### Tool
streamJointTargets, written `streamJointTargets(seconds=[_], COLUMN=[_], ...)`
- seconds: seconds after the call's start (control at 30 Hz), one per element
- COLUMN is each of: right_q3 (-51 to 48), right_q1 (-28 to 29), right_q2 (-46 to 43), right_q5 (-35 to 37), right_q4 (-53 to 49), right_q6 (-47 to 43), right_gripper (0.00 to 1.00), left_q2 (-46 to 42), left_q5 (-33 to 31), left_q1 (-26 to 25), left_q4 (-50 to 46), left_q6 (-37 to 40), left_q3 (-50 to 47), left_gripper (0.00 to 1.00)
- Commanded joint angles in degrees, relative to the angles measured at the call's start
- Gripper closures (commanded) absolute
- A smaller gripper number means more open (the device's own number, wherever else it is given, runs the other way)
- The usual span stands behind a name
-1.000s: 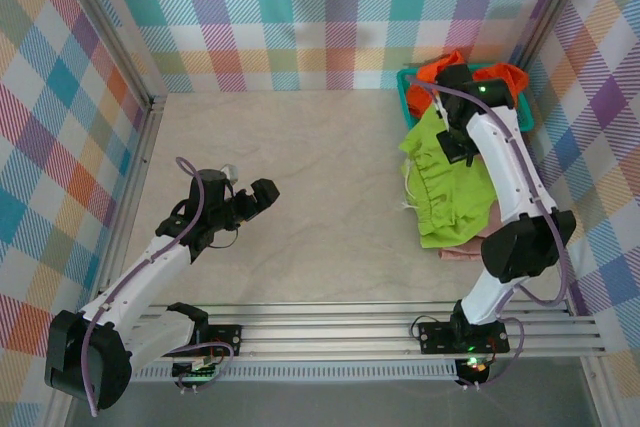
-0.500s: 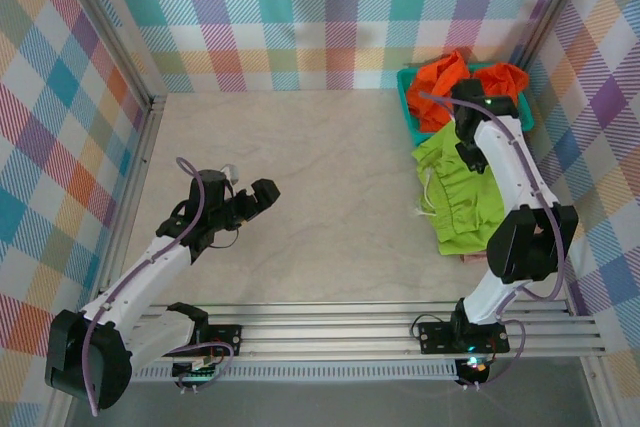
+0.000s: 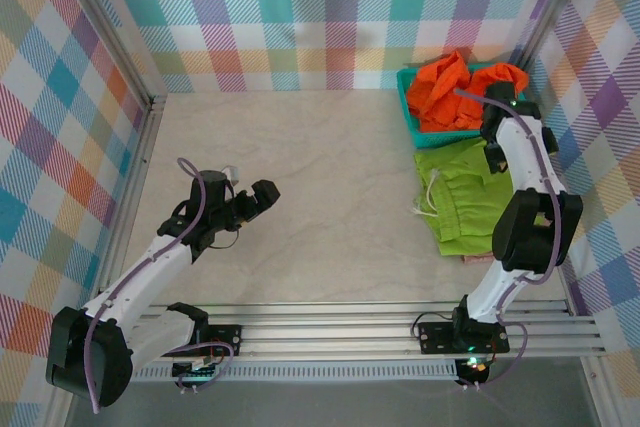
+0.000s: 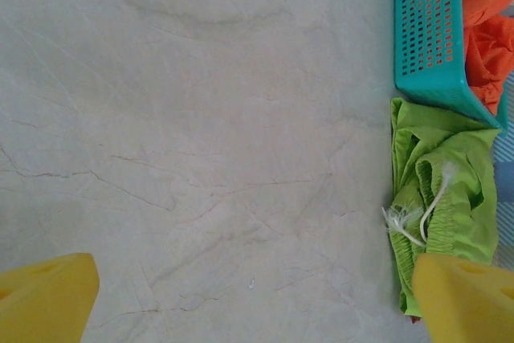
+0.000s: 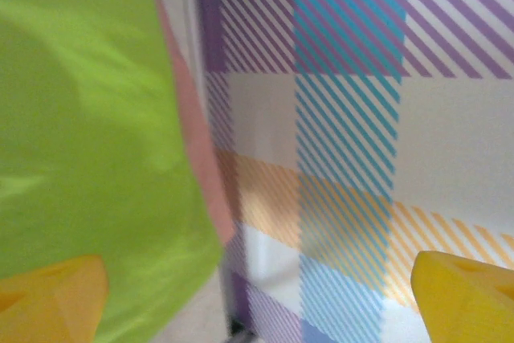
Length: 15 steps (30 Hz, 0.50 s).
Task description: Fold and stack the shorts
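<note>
Left gripper point(image 4: 257, 303), right gripper point(image 5: 257, 303): fingers apart, nothing clamped.
Green shorts point(image 3: 465, 202): could be snagged by fingers, dragged off pink shorts point(image 5: 205, 166).

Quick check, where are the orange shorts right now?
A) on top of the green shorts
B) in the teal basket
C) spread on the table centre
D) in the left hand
B: the orange shorts sit bunched inside the teal basket, beyond the green shorts.
</note>
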Motion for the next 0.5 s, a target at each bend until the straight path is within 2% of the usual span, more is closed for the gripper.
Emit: streamJointTargets(seconds=[0.0, 0.07, 0.17, 0.3, 0.47], right_q3=[3.98, 2.21, -3.29, -7.48, -10.79], right_q1=[0.94, 0.81, 0.48, -2.83, -9.83], right_q2=[-2.35, -3.93, -5.81, -4.60, -1.33], right_q5=[-20.13, -32.37, -42.85, -50.99, -58.61], right_q4=[-5.94, -5.80, -1.68, 4.11, 7.64], right_q6=[10.13, 11.96, 13.00, 15.15, 21.91], right_gripper=[0.00, 0.01, 0.01, 0.01, 0.01], left_q2=[0.24, 0.35, 0.37, 0.16, 0.13], left_q5=[0.62, 0.51, 0.57, 0.53, 0.34], left_q1=[0.71, 0.71, 0.79, 0.79, 0.79], left_q4=[1.49, 1.49, 1.41, 0.60, -0.15], left_q6=[-0.41, -0.51, -0.62, -0.42, -0.23], left_q3=[0.27, 0.27, 0.35, 0.79, 1.09], left_gripper=[0.00, 0.00, 0.00, 0.00, 0.00])
